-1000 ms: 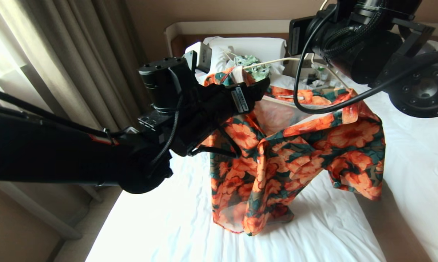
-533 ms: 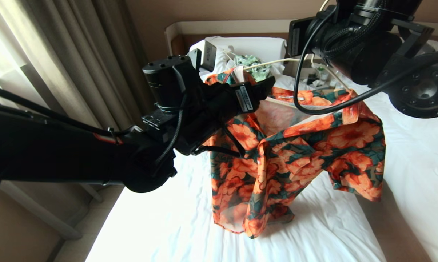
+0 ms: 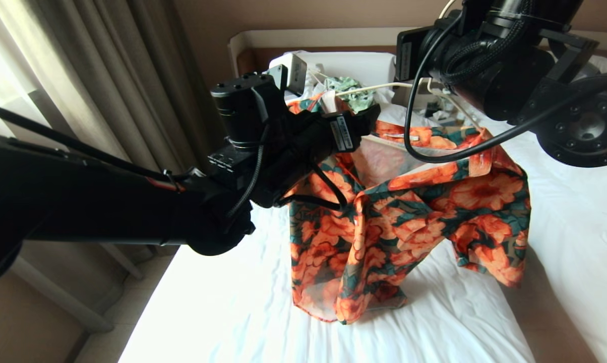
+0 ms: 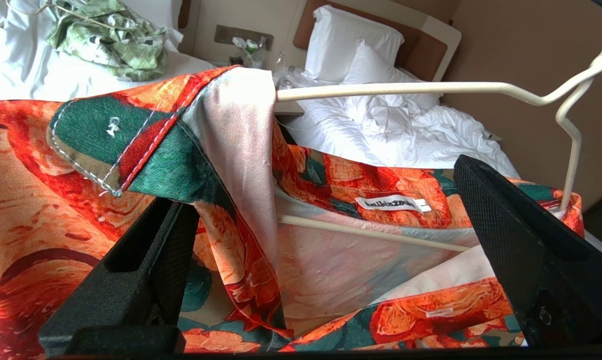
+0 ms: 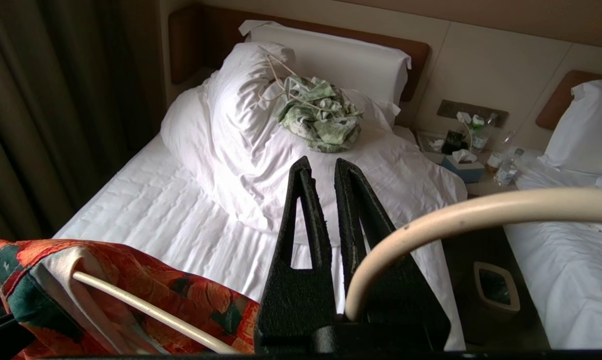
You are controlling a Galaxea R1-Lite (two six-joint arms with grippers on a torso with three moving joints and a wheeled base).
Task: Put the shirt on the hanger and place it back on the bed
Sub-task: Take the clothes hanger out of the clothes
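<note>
Left end effector [image 4: 311, 260], fingers spread wide, flanking the floral shirt [image 4: 331, 185] draped on a cream hanger [image 4: 406, 89]; bed [image 4: 406, 130] behind.

Bare sheet [image 3: 233, 312] left of draped shirt [image 3: 409, 217] — duvet [image 5: 261, 170] heaped beyond.

Head camera looks down along the bed [image 3: 243, 312]; both wrist cameras sit close, sharing the shirt [image 3: 409, 212] and hanger [image 4: 406, 89].

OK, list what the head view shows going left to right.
Curtain → left arm → left gripper at the collar → shirt hanging over the bed → right arm.
</note>
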